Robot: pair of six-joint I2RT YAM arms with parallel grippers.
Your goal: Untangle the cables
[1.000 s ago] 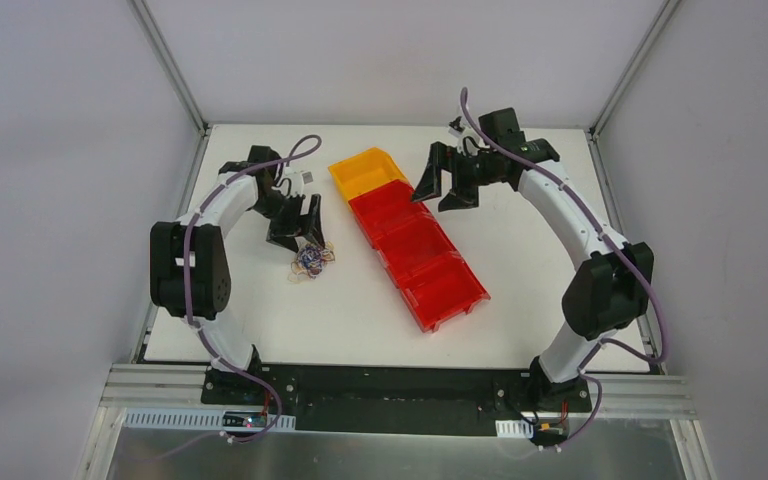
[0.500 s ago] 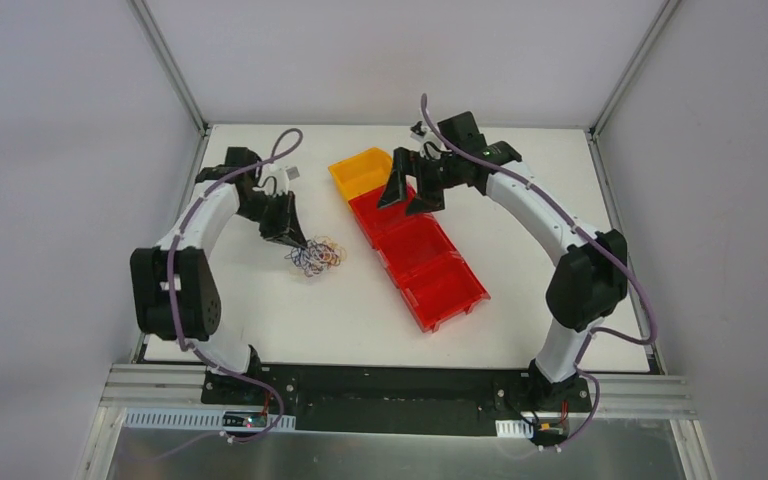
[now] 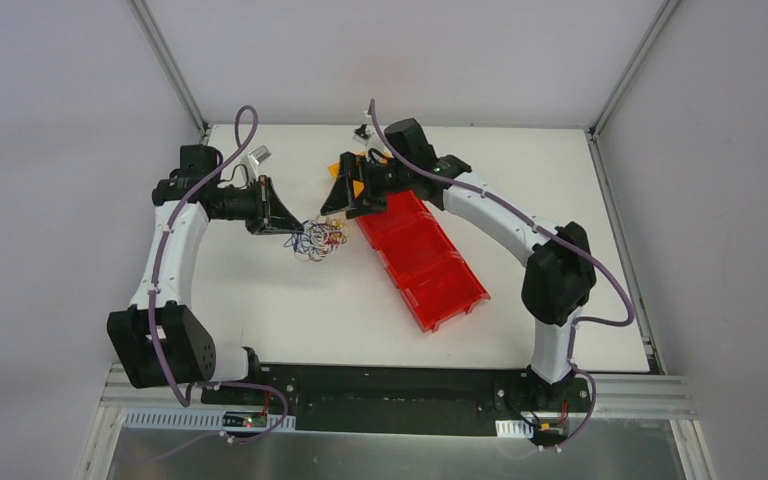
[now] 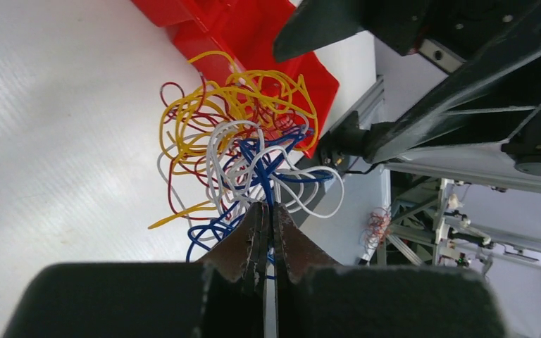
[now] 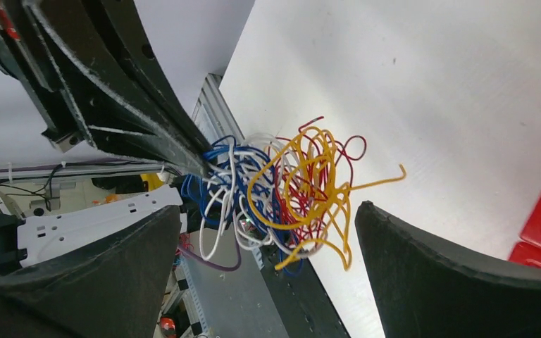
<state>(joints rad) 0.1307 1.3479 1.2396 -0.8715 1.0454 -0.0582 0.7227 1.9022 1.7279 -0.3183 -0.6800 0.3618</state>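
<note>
Top external | white table [image 3: 290, 310], grey walls [image 3: 400, 60] | left gripper [image 3: 294, 227] clamped on cables [image 3: 321, 239] | right gripper [image 3: 347, 205] apart

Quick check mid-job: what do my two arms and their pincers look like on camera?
The left arm and right arm have white curved links and bulky black joints, with a thick purple cable running along each. The left pincer and right pincer are matt black, each with two tapering, wedge-like fingers.
</note>
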